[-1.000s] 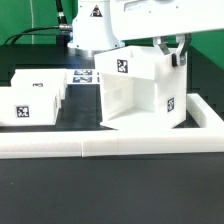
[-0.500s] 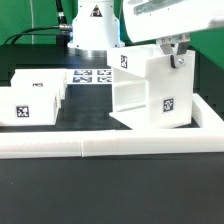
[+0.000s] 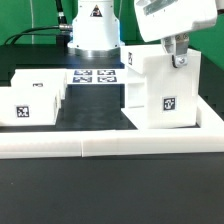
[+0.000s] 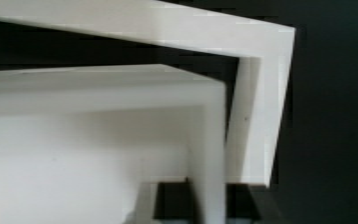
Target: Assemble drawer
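Note:
The white drawer housing point(image 3: 160, 95) stands upright on the black table at the exterior view's right, tags on its front and left faces. My gripper point(image 3: 176, 52) comes down from above and is shut on the housing's upper right wall. In the wrist view the thin white wall point(image 4: 234, 120) runs between my two dark fingers point(image 4: 176, 205), with my gripper point(image 4: 211, 205) closed on it. Two small white trays point(image 3: 30, 100) with tags sit together at the exterior view's left.
The long low white bar point(image 3: 110, 146) borders the table's front and turns up along the right side point(image 3: 208, 112), close to the housing. The marker board point(image 3: 95, 76) lies flat at the back centre, before the robot base point(image 3: 95, 30).
The housing has turned and slid toward the exterior view's right with my gripper holding it. Its open interior no longer faces the camera. It now sits nearer the bar's right corner.

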You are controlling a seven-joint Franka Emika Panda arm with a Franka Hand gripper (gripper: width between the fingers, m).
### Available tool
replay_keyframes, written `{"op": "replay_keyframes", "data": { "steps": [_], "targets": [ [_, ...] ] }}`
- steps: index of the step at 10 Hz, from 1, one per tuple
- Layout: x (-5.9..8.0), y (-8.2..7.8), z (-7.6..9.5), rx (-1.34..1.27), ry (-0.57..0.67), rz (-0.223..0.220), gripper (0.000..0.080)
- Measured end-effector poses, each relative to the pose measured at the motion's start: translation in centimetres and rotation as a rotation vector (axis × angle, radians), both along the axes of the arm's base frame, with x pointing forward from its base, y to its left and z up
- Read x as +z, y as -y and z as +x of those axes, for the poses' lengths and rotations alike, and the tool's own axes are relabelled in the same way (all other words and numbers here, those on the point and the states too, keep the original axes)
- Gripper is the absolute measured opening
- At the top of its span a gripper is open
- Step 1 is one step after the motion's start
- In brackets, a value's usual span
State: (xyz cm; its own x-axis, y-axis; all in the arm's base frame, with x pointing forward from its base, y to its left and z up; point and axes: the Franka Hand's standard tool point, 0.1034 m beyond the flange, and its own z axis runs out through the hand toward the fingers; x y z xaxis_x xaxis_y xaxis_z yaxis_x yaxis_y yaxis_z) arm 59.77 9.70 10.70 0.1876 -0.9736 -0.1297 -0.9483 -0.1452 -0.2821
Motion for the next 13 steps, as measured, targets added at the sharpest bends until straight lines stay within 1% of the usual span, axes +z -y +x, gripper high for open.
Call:
{"op": "replay_keyframes", "data": {
  "steps": [2, 4, 6, 8, 9, 12, 13],
  "targets": [
    [-0.2, -0.2, 0.3, -0.007, -0.008, 0.007, 0.0055],
    [-0.3, -1.2, 1.9, -0.018, -0.028, 0.031, 0.0055],
    [-0.6, -1.2, 3.3, -0.052, -0.061, 0.053, 0.0055],
    [-0.6, -1.1, 4.9, -0.072, -0.076, 0.067, 0.0055],
    [-0.7, -1.0, 5.3, -0.082, -0.092, 0.075, 0.0055],
    [-0.7, -1.1, 5.4, -0.079, -0.11, 0.08, 0.0055],
    [-0.6, -1.2, 5.5, -0.076, -0.106, 0.08, 0.0149]
  ]
}}
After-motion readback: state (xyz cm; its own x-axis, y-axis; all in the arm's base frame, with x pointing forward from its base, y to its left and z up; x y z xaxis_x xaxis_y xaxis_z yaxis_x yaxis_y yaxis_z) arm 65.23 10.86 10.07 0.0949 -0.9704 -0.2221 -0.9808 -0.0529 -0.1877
